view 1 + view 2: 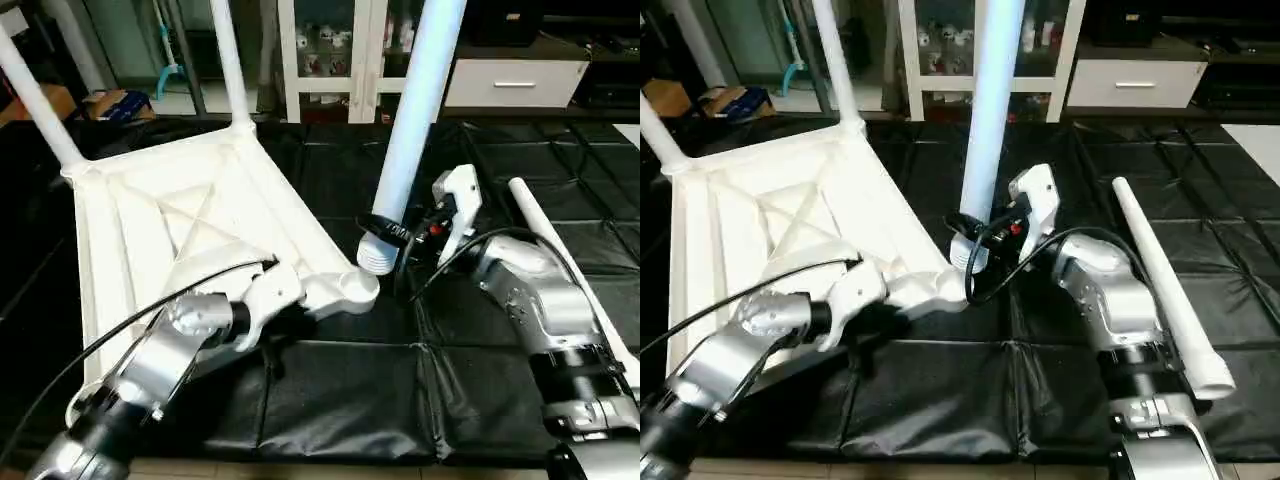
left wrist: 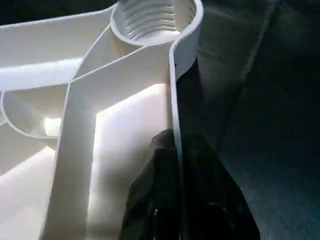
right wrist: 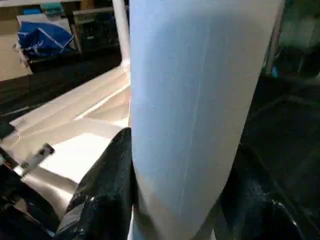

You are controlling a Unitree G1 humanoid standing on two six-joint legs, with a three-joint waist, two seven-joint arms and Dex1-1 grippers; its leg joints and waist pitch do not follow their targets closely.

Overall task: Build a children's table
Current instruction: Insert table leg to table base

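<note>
Left end effector pinches the upturned tabletop rim on the black mat; right end effector clamps 1 leg. Seat its threaded end squarely over the corner socket before twisting.

Upturned white tabletop bears two legs; third leg hovers above its socket.
</note>
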